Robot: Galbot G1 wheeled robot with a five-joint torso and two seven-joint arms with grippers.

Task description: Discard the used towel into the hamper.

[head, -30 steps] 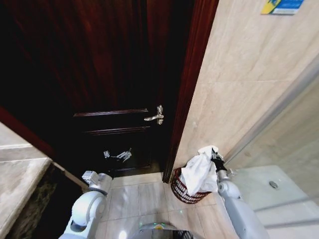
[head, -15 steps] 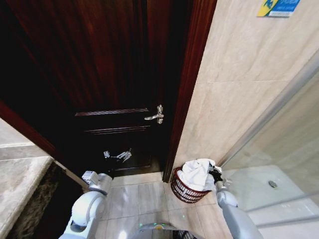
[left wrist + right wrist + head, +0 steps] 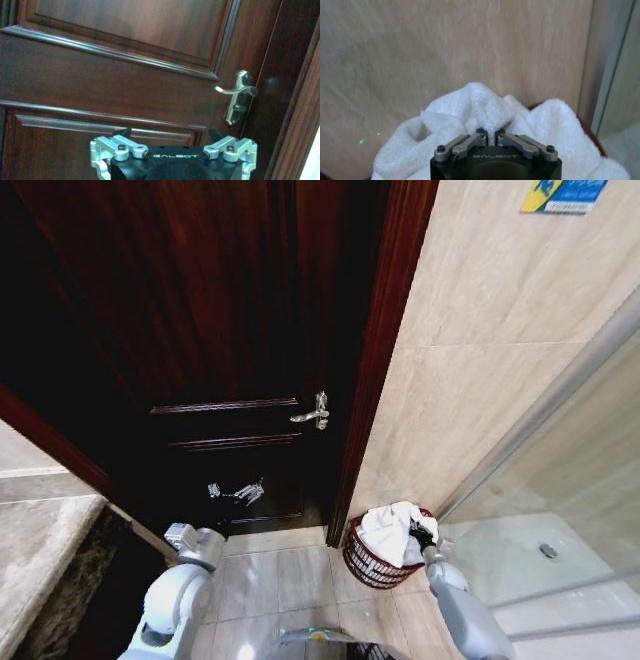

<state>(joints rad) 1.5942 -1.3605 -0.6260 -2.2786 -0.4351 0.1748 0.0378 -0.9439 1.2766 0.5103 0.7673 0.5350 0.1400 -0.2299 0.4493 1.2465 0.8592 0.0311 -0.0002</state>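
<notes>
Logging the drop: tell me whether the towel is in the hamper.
In: the crumpled white towel sits bunched in the red-brown wire hamper, right claw pinching a fold.

The head view is unevenly lit: the tiled wall (image 3: 480, 360) on the right is bright and washed pale, while the dark wooden door (image 3: 200, 310) on the left sinks almost to black in its upper corner and low near the floor. Bright metal glints on the door handle (image 3: 312, 413). The floor tiles (image 3: 290, 580) carry a soft sheen. Straight lines bow toward the edges, a wide-lens distortion. In the left wrist view the door panels show a mild, even gloss and slight softness. In the right wrist view the wall is soft, and the white towel (image 3: 485, 112) is bright with shallow grey shadows in its folds.
</notes>
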